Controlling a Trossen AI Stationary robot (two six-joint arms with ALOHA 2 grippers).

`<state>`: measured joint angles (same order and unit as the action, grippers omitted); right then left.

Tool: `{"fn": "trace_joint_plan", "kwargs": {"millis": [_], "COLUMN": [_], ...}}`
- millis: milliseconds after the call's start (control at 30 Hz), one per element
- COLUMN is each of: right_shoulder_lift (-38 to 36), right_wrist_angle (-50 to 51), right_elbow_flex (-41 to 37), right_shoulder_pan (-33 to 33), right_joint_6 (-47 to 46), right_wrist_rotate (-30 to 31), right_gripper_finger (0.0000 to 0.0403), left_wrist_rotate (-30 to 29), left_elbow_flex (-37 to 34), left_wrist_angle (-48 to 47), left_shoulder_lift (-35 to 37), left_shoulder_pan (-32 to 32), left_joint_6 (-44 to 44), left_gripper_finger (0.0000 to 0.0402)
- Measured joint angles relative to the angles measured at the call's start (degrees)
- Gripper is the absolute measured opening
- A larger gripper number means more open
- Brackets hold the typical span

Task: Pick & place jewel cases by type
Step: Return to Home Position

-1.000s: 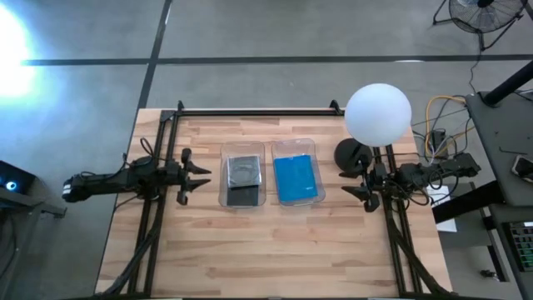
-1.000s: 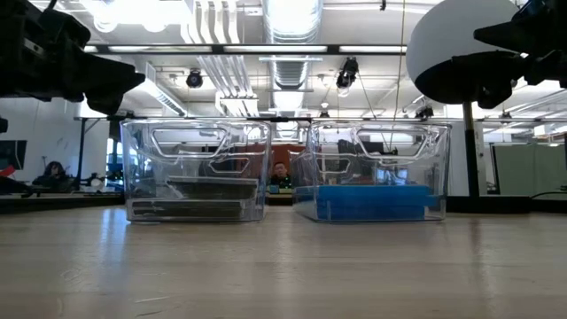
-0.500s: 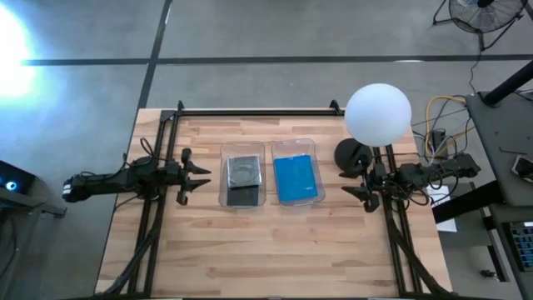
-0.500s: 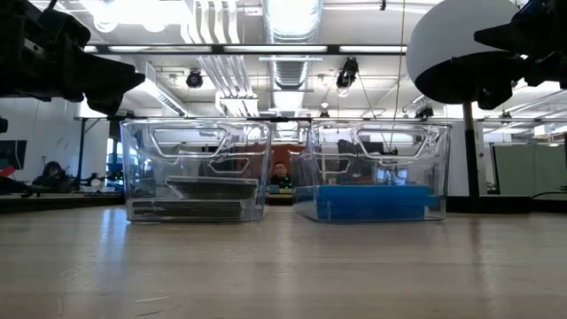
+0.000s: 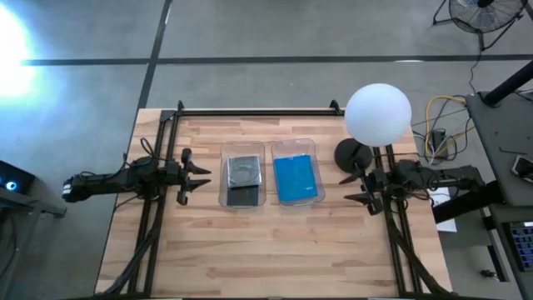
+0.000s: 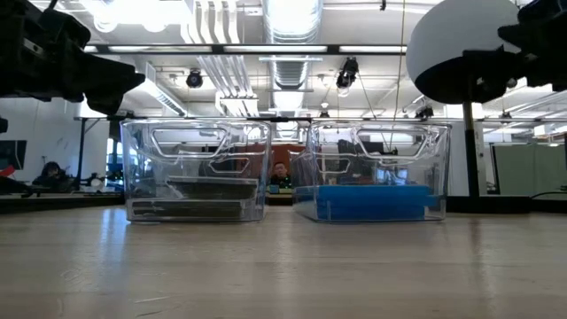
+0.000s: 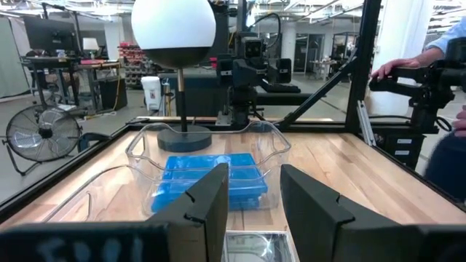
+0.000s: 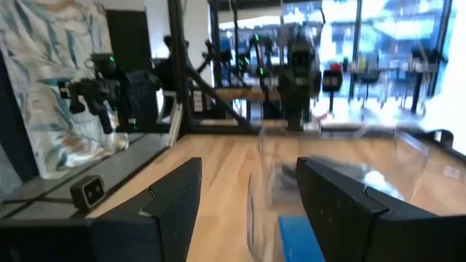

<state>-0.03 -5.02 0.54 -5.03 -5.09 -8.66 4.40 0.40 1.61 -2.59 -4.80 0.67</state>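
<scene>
Two clear bins stand side by side mid-table. The left bin [image 5: 224, 177] holds dark jewel cases [image 5: 243, 173] stacked flat on its floor, also seen in the low view [image 6: 208, 199]. The right bin [image 5: 320, 177] holds blue jewel cases [image 5: 296, 178], a flat stack [image 6: 368, 202]. My left gripper [image 5: 202, 177] hangs above the table left of the bins, level, open and with nothing in it [image 7: 255, 211]. My right gripper [image 5: 353, 188] hangs right of the bins, level, open, nothing between its fingers [image 8: 251, 211].
A lamp with a white globe [image 5: 377, 112] and a round dark base [image 5: 351, 155] stands at the table's far right, close to my right arm. Bare wood lies in front of the bins [image 5: 266, 250]. People show in the room beyond the table.
My right arm has swung a little toward the table's near edge, and its gripper has rolled and turned to point more squarely at the bins. Its fingers stay open. The bins and jewel cases have kept still.
</scene>
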Motion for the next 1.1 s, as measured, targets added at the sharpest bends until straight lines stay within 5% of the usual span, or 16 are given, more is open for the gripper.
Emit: {"fn": "trace_joint_plan", "kwargs": {"millis": [233, 1100], "right_shoulder_lift": [0.73, 1.25], "right_wrist_angle": [2.41, 2.28], "right_elbow_flex": [0.00, 0.00], "right_shoulder_pan": [0.73, 0.69], "right_joint_6": [-5.63, -4.36], "right_wrist_rotate": [0.06, 0.21], "right_gripper_finger": [0.0219, 0.0219], "left_wrist_rotate": [0.00, 0.00], "left_elbow_flex": [0.00, 0.00], "left_wrist_angle": [0.02, 0.02], "left_shoulder_lift": [-0.02, -0.02], "left_shoulder_pan": [0.00, 0.02], "left_joint_6": [0.00, 0.00], "left_gripper_finger": [0.0108, 0.0108]}}
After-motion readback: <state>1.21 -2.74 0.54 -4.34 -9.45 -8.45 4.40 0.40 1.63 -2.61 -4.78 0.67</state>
